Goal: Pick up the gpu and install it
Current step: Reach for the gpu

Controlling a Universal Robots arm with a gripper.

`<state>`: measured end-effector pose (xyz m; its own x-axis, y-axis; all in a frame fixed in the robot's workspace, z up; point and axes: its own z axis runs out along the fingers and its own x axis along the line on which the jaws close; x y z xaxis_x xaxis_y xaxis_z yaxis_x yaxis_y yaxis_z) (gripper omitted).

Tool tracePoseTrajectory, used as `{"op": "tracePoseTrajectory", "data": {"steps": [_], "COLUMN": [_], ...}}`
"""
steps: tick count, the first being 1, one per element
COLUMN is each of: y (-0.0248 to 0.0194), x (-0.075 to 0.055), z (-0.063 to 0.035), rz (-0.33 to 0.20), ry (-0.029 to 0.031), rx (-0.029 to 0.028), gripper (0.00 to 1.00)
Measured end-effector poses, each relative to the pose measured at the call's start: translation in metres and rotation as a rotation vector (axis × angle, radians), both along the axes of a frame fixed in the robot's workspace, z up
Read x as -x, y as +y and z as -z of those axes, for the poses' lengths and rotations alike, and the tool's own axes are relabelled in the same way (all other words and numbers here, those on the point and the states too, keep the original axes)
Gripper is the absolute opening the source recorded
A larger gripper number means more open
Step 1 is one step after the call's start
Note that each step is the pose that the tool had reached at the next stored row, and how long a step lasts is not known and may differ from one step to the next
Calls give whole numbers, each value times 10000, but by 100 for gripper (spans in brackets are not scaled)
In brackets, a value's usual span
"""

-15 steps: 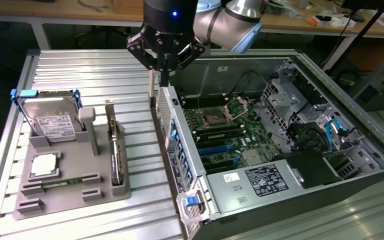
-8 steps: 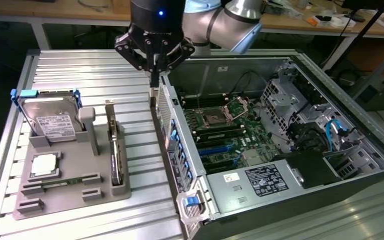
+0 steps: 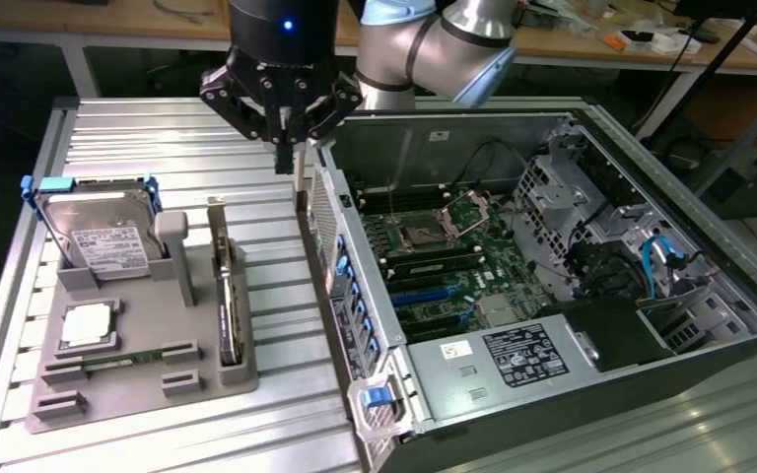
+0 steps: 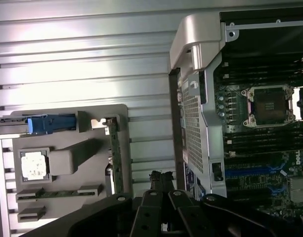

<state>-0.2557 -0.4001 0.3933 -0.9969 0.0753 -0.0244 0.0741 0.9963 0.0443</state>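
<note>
Your arm (image 3: 438,44) holds its gripper (image 3: 287,163) pointing straight down, fingers pressed shut on nothing, hanging over the ribbed table (image 3: 155,138) just beside the open computer case (image 3: 352,286), while the graphics card (image 3: 229,296) stands on edge in the grey tray (image 3: 129,379) nearby.
</note>
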Motion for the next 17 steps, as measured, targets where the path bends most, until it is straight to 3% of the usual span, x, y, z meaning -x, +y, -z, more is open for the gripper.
{"op": "tracePoseTrajectory", "data": {"steps": [17], "y": [-33], "x": [406], "z": [0], "rz": [-30], "ry": [0], "rx": [0], "gripper": [11]}}
